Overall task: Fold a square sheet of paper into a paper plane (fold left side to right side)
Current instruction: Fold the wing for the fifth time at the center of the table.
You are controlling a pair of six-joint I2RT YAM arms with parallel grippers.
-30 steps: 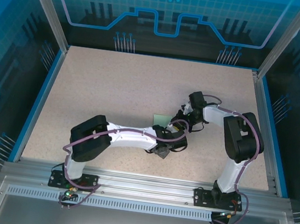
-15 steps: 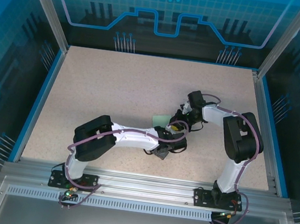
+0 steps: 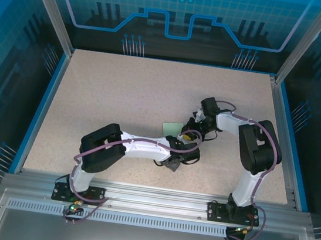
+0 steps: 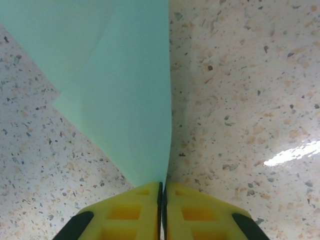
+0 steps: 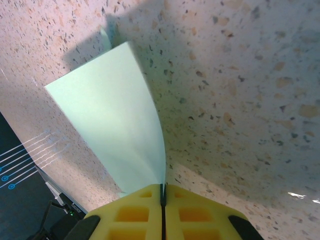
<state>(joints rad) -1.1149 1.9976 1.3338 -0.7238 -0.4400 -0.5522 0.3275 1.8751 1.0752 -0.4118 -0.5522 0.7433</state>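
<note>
Plain pale mint-green square sheet of paper [image 4: 125, 100]; beige, dark-speckled table [image 4: 240, 100]; yellow jaws.

Left fingers [image 4: 135, 212] and right fingers [image 5: 135, 212] meet the square sheet of paper [image 3: 172, 127] at its right edge on the table [image 3: 123, 91]

Left arm [image 3: 139, 145] and right arm [image 3: 247, 137] angled inward, left tool [image 4: 162, 189] closing on paper, right tool [image 5: 162, 190] clamped tight on it [image 4: 125, 100].

Robot lab, enclosed test cell. Speckled table [image 3: 123, 91] boxed in by clear blue walls [image 3: 104, 6] printed with gear and circuit lines; metal corner posts [image 3: 50, 8]. Left arm [image 3: 139, 147] and right arm [image 3: 257, 147] bolted to a slotted aluminium rail [image 3: 150, 200] at the near edge.
</note>
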